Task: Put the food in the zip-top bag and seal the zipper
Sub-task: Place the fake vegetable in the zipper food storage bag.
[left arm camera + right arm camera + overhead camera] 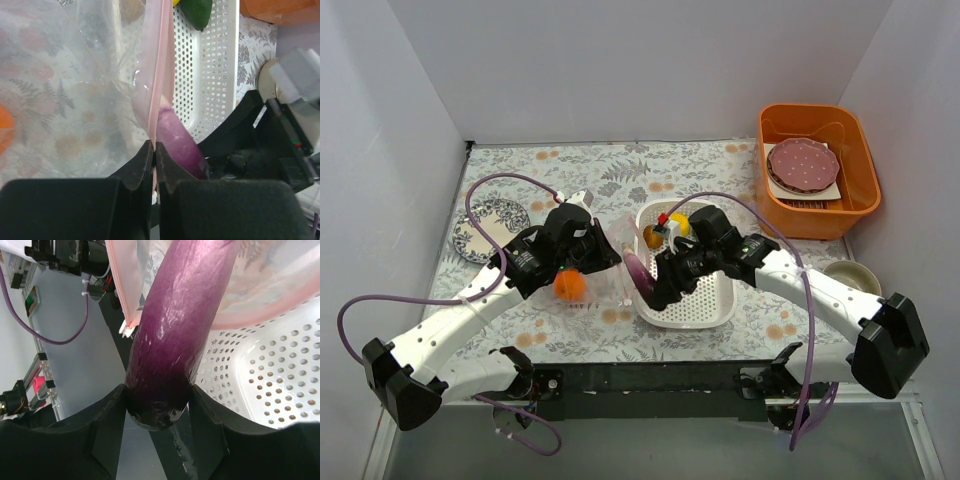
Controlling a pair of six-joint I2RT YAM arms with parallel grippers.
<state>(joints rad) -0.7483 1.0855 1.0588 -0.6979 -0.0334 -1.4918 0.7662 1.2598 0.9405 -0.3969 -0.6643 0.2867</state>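
My left gripper [608, 256] [154, 150] is pressed together on the pink zipper strip [159, 75] of the zip-top bag [70, 75]. Both fingertips meet on the strip. My right gripper [654, 290] [157, 402] is pinching the purple eggplant [172, 335] by its dark, rounded end, one finger on each side, the jaws held apart by its width.

The eggplant's long axis runs from my right fingers at the near side toward the far left, so its free end points at the bag's mouth. In the right wrist view it passes between two stretches of pink strip; I cannot tell whether the tip is past the lip. In the left wrist view it lies just right of the strip I hold, touching it.

The bag lies crinkled on the floral cloth [620, 165] between my left arm and the white basket [720, 300]. Its mouth edge runs near to far beside the basket's left wall. An orange ball [569, 285] shows through the film at the bag's left part. The avocado [197, 12] and the lemon [681, 226] rest in the far end of the basket.

Room is tight. My two grippers are near each other, and the basket's left rim is just beside the eggplant. The widest stretch of cloth lies far of the bag, toward the back wall. A patterned plate [490, 228] lies to the far left, and an orange bin [860, 190] stands well apart at the far right.
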